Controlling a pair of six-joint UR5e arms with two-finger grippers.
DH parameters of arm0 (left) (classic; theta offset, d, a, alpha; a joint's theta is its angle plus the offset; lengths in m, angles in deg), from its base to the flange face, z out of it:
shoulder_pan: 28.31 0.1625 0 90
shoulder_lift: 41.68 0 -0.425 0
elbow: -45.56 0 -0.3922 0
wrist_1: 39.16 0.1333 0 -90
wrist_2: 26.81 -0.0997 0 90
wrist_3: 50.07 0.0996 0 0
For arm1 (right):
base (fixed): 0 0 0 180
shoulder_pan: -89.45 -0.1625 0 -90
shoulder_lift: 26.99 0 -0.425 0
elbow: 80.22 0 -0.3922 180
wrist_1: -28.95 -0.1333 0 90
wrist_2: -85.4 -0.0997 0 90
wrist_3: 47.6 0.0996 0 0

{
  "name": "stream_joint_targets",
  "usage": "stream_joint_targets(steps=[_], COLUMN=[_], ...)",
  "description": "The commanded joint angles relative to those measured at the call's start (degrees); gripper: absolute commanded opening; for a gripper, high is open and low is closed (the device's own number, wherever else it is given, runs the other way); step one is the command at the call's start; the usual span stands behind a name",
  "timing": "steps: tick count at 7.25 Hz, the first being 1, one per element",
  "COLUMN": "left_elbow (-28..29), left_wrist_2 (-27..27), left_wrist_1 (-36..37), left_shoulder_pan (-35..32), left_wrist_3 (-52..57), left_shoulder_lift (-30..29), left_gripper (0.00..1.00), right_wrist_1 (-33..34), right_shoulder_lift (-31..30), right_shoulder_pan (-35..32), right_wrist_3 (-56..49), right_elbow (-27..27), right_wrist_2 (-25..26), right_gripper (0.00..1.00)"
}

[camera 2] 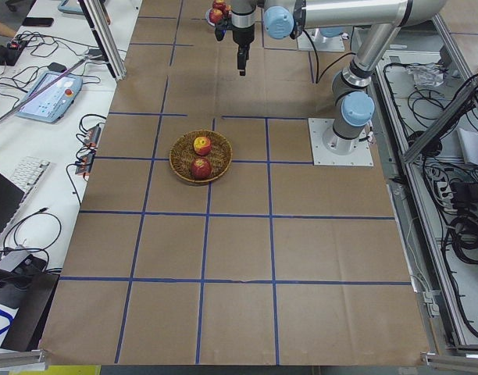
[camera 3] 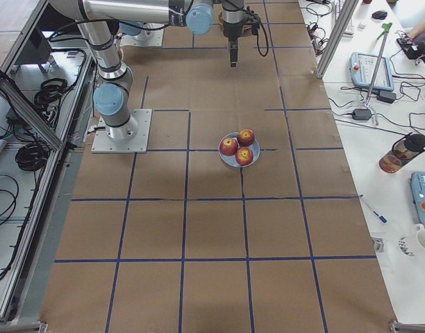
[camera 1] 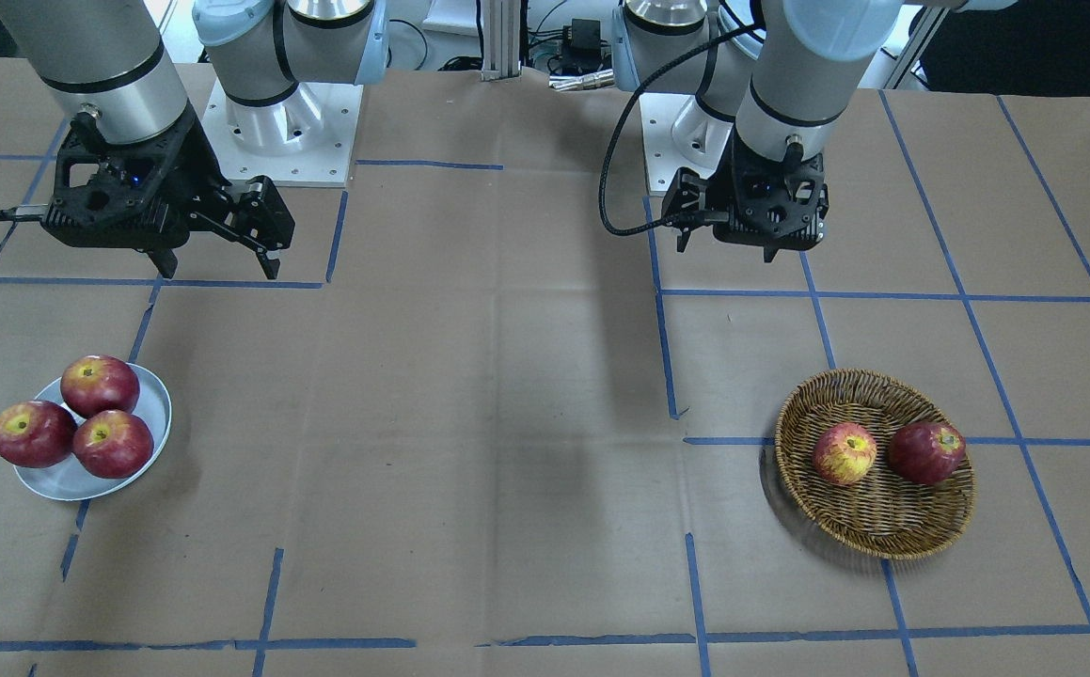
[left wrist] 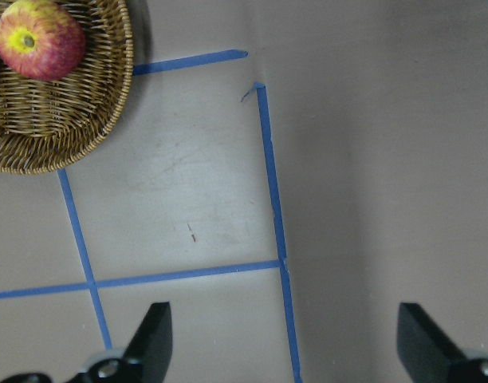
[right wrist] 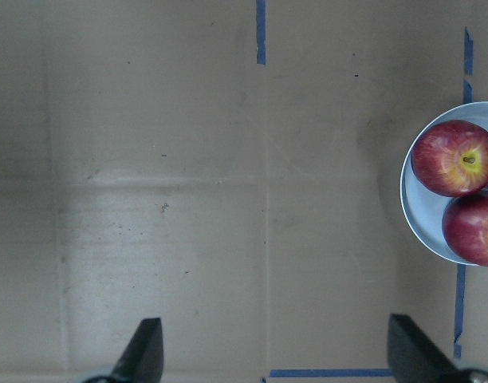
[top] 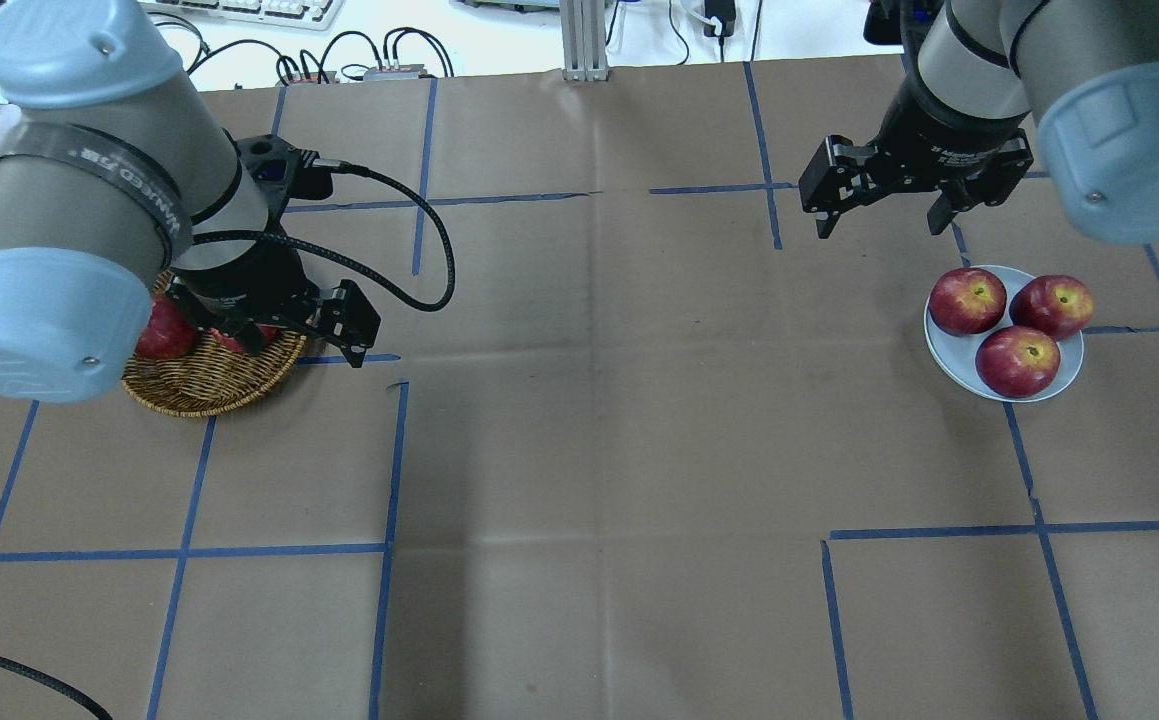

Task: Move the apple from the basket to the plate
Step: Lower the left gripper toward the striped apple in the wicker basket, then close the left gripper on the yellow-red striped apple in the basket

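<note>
Lining up left gripper (camera 1: 725,246) on the streaked apple (camera 1: 845,453)

The streaked apple sits stem cavity up in the wicker basket (camera 1: 874,543), on the basket's side nearer the table middle. A dark red apple (camera 1: 926,452) lies just beside it, with a narrow gap between them. The basket is on the robot's left half of the table.

The left gripper hangs with its fingers wide apart and nothing between them. Its wrist view puts the basket off in a corner, so it is not over the fruit yet.

Step in hand, by my read: centre over the streaked apple, then descend. Turn the wrist so the fingers straddle its free sides, not the line toward the dark neighbour, or one finger will likely nudge that one. The fruit is round and smooth, so close at the widest part.

The pale plate (camera 1: 65,481) is far across on the robot's right and already carries three dark red apples (camera 1: 100,385). Only a bare crescent is left, so placement looks tight. The right gripper (camera 1: 219,268) hovers near the plate, also spread and empty.
</note>
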Motion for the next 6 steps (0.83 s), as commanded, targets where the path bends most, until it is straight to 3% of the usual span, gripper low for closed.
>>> stream_joint_targets(steps=[1, 3, 4, 5, 6], left_elbow=[-6.1, -7.3, -7.2, -7.4, -6.5], left_wrist_2=[-0.2, 0.2, 0.3, 0.1, 0.1], left_wrist_1=[14.7, 16.7, 20.4, 30.0, 32.3], left_shoulder_pan=[4.2, 13.7, 17.2, 18.5, 19.0], left_wrist_3=[11.1, 23.7, 29.7, 35.3, 37.8], left_shoulder_lift=[-5.6, -8.1, -11.0, -15.4, -19.4], left_gripper=[0.99, 0.99, 0.99, 0.99, 0.99], right_wrist_1=[0.0, -0.1, -0.1, -0.1, -0.1], right_shoulder_lift=[0.0, 0.0, 0.0, 0.0, 0.0], right_shoulder_pan=[0.0, 0.0, 0.0, 0.0, 0.0], right_wrist_3=[0.0, 0.0, 0.0, 0.0, 0.0], right_elbow=[0.0, 0.0, 0.0, 0.1, 0.1], right_wrist_2=[0.0, 0.0, 0.0, 0.0, 0.0], right_gripper=[1.0, 1.0, 1.0, 1.0, 1.0])
